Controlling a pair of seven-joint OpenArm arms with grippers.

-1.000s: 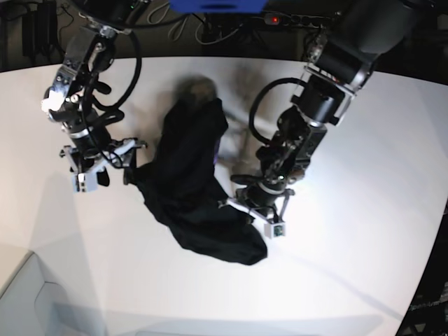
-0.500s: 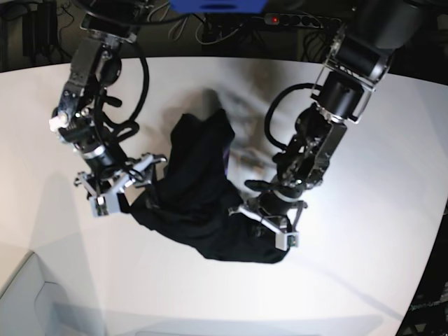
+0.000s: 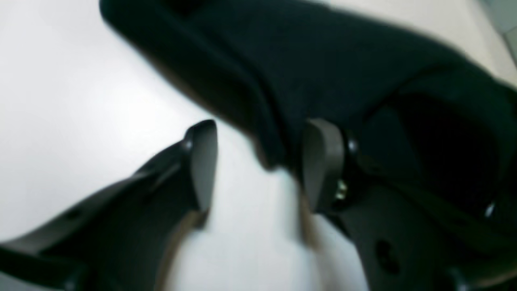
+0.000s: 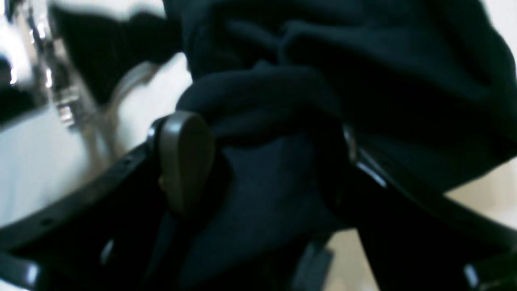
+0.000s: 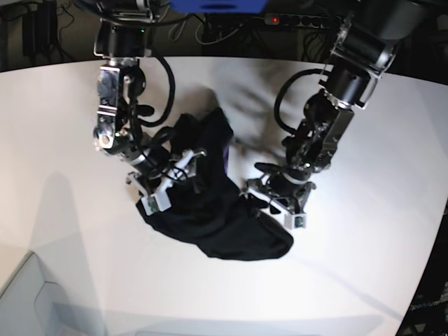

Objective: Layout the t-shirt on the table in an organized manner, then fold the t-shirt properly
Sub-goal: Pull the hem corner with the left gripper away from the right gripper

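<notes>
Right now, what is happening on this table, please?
Two robot arms are working on a black t-shirt that lies crumpled in a heap on the white table; it is not laid out flat yet. The right gripper is open with bunched cloth between its fingers. The left gripper is open too, with an edge of the shirt just between its fingers above bare tabletop. Neither has closed on the cloth.
</notes>
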